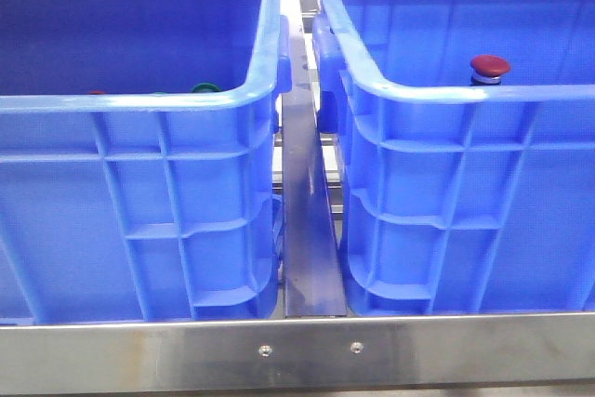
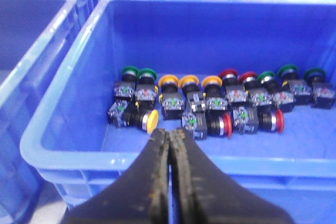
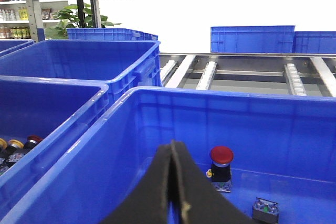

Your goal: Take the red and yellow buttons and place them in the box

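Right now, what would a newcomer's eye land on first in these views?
Two big blue crates fill the front view side by side, the left crate and the right crate, a metal rail between them. In the left wrist view, a cluster of push-buttons with green, yellow and red caps lies in the left crate, beyond the shut left gripper. In the right crate one red button stands upright, near the shut right gripper.

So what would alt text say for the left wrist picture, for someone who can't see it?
A large blue plastic crate holds a cluster of small push-buttons with round green, yellow-orange and dark red caps, some upright, some tipped on their sides. The left arm's dark gripper hangs above the near rim, fingers closed together and empty.
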